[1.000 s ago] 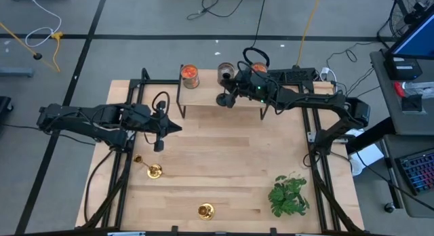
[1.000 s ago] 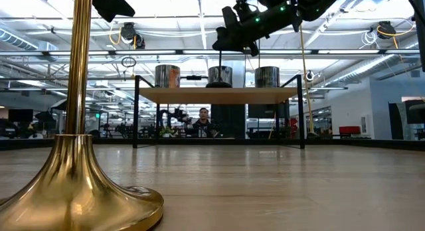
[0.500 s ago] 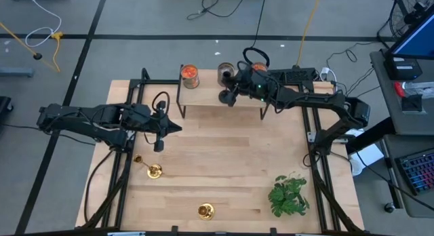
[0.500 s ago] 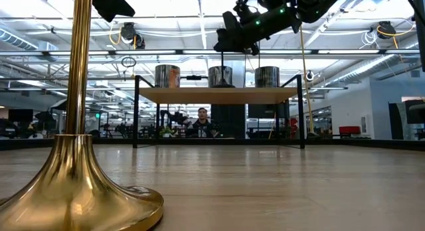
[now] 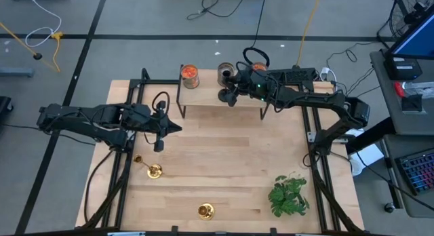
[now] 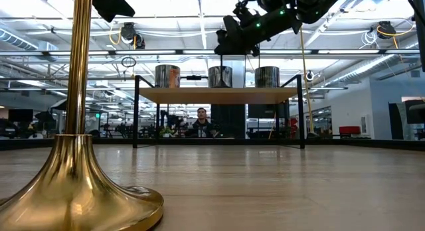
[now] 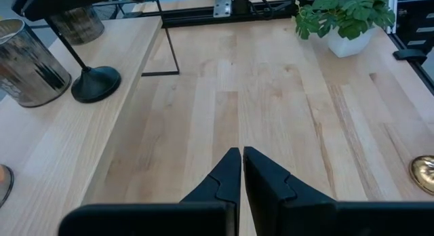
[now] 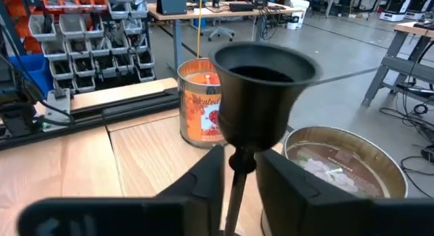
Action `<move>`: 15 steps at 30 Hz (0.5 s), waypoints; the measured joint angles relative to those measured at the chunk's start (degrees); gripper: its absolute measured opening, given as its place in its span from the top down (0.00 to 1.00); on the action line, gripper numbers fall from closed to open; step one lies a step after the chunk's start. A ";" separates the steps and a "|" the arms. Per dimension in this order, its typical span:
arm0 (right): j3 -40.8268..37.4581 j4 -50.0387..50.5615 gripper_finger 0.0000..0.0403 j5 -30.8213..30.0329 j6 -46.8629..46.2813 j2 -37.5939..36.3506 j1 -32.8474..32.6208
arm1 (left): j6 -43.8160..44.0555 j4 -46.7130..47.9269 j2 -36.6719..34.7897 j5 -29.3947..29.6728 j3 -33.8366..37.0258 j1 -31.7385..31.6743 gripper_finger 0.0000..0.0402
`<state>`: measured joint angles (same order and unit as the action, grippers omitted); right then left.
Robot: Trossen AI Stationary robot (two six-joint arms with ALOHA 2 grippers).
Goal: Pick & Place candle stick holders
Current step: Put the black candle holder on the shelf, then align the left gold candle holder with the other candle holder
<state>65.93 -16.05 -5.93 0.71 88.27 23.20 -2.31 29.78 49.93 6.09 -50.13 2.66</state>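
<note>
Currently the right pincer [image 8: 234, 178] sits over the raised shelf [image 5: 224, 108] at the far side of the worktop [image 5: 230, 168], its fingers opening round the thin stem of the black candle stick holder [image 8: 261, 100], just under the cup. The left wrist view shows that holder's base resting on the shelf, so it looks placed and is just being released. Left pincer [image 7: 241, 171] is clenched on nothing, hovering over the left middle of the worktop.

Two gold candle stick holders remain below: one [image 5: 153, 170] at the left, one [image 5: 205, 211] at the near edge.

Handling judgement: rigid metal, probably polished and slippery, top-heavy on a narrow stem; grip the stem, keep it upright.

Clearance: the orange jar [image 8: 201, 110] and the greyish jar [image 8: 339, 165] stand just beside the black holder, so retreat upward. The plant [image 5: 288, 194] is well apart.
</note>
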 joint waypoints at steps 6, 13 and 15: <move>0.00 -0.15 0.67 0.00 0.02 0.00 -0.15 | 0.39 0.18 0.00 0.00 0.00 0.00 0.94; 0.00 4.30 0.59 -0.32 0.82 -2.18 -1.65 | 2.81 2.59 0.00 0.00 0.00 0.00 0.94; 0.00 6.99 0.58 -1.89 1.56 -3.12 -2.22 | 2.89 3.04 0.00 -0.02 0.00 0.04 0.94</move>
<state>65.93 -9.06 -7.83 2.27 85.15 20.98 0.58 32.82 49.93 6.07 -50.13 2.70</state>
